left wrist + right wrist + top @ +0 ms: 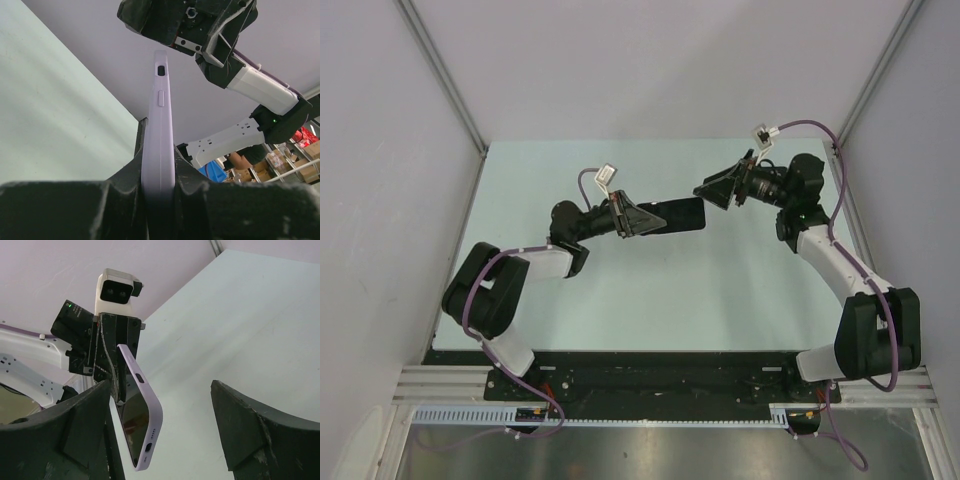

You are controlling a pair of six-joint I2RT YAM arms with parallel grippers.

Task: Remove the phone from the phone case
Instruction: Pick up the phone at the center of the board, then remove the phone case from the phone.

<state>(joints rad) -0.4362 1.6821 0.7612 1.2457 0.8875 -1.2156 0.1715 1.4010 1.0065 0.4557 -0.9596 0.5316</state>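
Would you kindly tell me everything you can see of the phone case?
The phone case is pale lilac, smooth and rubbery-looking, with rounded corners, a raised side button, an oval cutout and port holes at its end. The phone, its screen dark, sits inside. The case is held in the air over the table, screen upward, one end clamped in the left pincer. The free end reaches into the open right pincer, seemingly untouched.

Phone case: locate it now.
The phone case is held above the table, centre of the top view, in the left gripper, its free end by the open right gripper.
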